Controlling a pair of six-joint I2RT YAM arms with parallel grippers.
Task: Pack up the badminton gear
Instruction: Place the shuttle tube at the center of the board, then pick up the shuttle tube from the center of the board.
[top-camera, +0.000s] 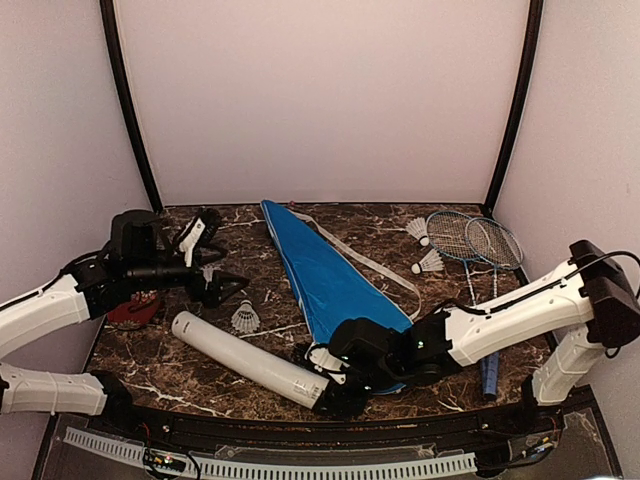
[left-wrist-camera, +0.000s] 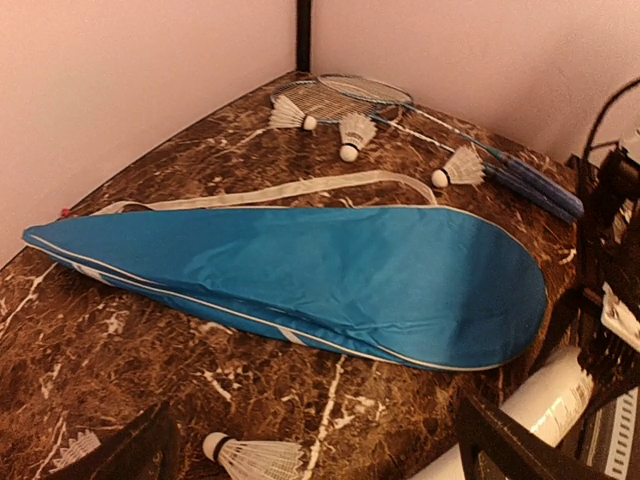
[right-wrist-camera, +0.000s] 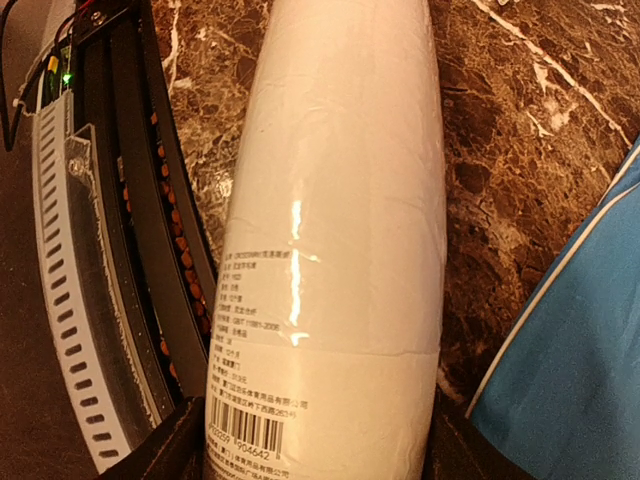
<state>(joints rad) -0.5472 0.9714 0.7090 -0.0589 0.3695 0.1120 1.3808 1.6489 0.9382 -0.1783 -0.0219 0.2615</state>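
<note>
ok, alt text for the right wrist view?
A long white tube lies on the dark marble table, its barcoded end between the fingers of the right gripper. The edge of a blue racket cover shows at right, a slotted rail at left.

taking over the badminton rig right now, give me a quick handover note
Left end effector: open, empty, next to one loose shuttlecock.
Right end effector: shut on the near end of the long white tube, which lies on the table.
Blue cover: flat mid-table.
Rackets: far right corner, with other shuttlecocks beside them.
Done: nothing visibly packed.
Left: probably shuttlecocks into the tube, rackets into the cover.
</note>
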